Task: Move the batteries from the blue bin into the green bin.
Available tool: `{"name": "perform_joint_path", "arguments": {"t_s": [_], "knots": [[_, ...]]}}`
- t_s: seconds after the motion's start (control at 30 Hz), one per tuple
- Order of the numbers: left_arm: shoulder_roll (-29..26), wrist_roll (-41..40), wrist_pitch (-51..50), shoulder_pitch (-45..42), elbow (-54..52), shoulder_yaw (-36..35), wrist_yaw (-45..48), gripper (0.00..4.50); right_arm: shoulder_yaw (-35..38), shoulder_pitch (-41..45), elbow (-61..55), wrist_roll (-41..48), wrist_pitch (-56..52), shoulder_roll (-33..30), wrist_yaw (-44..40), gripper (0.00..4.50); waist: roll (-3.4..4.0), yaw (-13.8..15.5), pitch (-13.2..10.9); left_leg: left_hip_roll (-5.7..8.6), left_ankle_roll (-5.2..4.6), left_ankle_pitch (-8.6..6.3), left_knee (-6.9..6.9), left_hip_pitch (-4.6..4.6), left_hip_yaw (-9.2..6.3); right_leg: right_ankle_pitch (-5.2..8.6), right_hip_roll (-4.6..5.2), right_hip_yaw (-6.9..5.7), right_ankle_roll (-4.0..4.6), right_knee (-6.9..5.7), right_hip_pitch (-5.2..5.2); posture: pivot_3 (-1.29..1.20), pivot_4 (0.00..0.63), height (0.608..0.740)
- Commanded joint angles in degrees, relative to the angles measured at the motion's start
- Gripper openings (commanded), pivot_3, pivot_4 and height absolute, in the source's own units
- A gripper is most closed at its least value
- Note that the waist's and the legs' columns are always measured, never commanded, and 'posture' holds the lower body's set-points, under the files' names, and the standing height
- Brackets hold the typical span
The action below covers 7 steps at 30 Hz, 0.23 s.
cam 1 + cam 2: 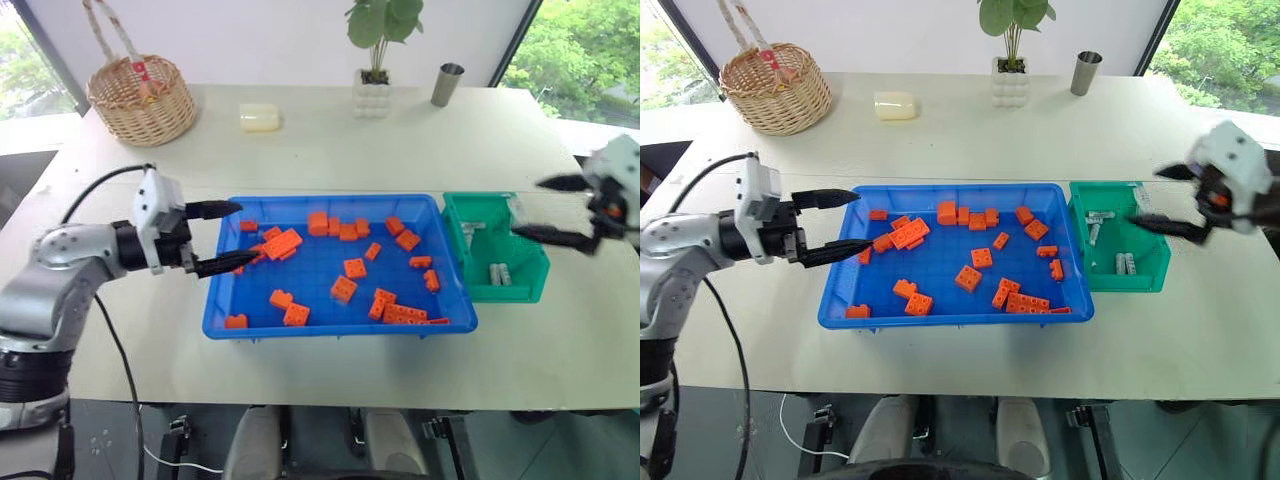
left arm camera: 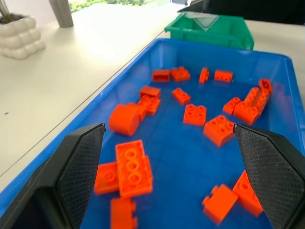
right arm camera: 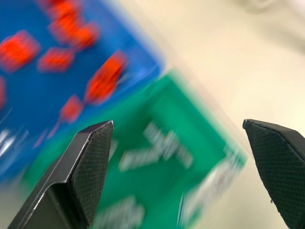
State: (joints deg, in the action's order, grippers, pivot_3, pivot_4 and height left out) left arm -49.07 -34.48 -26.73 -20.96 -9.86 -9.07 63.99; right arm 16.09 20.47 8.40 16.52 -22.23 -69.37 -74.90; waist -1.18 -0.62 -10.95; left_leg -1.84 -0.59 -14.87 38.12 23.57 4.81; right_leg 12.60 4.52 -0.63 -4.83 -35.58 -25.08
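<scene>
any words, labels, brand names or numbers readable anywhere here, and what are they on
None can be read.
Basket: a small red tag hangs at its rim, too small to read.
Batteries in the green bin: any print is too small to make out.
Orange bricks in the blue bin: plain studs, no lettering seen.
Metal cup and white plant pot: no markings seen.

One blue bin (image 1: 215, 300), one green bin (image 1: 530, 285), roughly twenty orange bricks (image 1: 343, 289), several batteries (image 1: 499, 274).
</scene>
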Motion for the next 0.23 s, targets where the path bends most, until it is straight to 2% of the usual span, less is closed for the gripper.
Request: {"name": "perform_joint_path", "arguments": {"t_s": [0.03, 0.23], "knots": [[-3.5, -1.6, 1.2, 0.5, 2.2, -4.9, 4.6, 4.50, 3.7, -2.9, 9.8, -0.4, 12.1, -1.4, -4.8, 4.47, 0.01, -0.6, 0.0, 0.00, 0.00, 0.00, 0.00, -0.03, 0.05, -0.01, 0.03, 0.03, 0.00, 0.04, 0.02, 0.00, 0.150, 0.736], [-8.2, 1.7, 4.0, 0.0, 11.9, -6.4, 8.4, 4.50, 2.6, -2.4, 20.1, 0.4, 15.1, -0.8, -7.4, 4.47, 0.07, -1.3, 0.0, -0.02, 0.00, 0.00, 0.01, -0.21, 0.12, -0.03, 0.03, 0.18, 0.01, -0.08, 0.02, 0.00, 0.150, 0.736]]}}
